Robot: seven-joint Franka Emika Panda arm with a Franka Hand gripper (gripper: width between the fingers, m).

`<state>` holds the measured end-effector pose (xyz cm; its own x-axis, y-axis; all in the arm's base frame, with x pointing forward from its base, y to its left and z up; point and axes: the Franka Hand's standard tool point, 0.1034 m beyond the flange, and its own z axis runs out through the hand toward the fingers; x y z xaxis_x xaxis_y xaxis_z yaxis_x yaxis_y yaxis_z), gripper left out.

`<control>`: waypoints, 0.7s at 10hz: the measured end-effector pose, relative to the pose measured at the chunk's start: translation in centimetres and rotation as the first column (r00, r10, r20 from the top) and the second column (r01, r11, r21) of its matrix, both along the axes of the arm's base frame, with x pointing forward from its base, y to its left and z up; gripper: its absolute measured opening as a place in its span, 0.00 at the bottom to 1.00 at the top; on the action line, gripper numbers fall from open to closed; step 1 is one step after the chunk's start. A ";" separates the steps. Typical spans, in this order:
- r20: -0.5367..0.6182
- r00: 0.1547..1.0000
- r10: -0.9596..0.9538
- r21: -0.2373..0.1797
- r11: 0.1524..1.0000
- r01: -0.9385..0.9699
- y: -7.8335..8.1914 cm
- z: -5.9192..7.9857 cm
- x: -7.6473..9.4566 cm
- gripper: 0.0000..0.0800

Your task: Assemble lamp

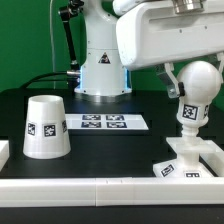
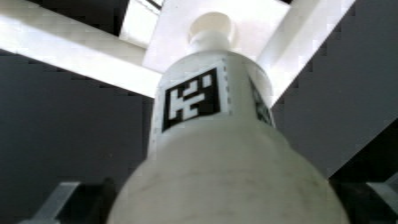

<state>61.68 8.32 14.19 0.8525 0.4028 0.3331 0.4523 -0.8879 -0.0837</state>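
Observation:
The bulb (image 1: 200,82) stands upright at the exterior view's right, round head up. Its tagged stem reaches down onto the flat square base (image 1: 195,158). My gripper (image 1: 192,78) is around the bulb's head, with a dark finger showing on the head's left side. In the wrist view the bulb (image 2: 214,140) fills the picture, its narrow end pointing away. My fingertips (image 2: 50,203) sit at both sides of the head, and the dark pads seem pressed against it. The tapered shade (image 1: 45,127) stands rim down at the left, far from the gripper.
The marker board (image 1: 104,123) lies flat in the middle of the dark table. The robot's base (image 1: 98,70) stands behind it. A low white wall (image 1: 100,190) runs along the front edge, close to the lamp base.

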 end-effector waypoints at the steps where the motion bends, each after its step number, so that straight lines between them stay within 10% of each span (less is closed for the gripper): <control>1: -0.003 1.000 0.001 0.000 1.000 -0.001 0.0 -0.2 -0.1 0.72; 7: -0.018 1.000 -0.001 0.001 1.000 0.001 0.1 -1.1 -0.4 0.72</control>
<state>61.24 8.42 13.11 0.8589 0.4015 0.3179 0.4497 -0.8883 -0.0930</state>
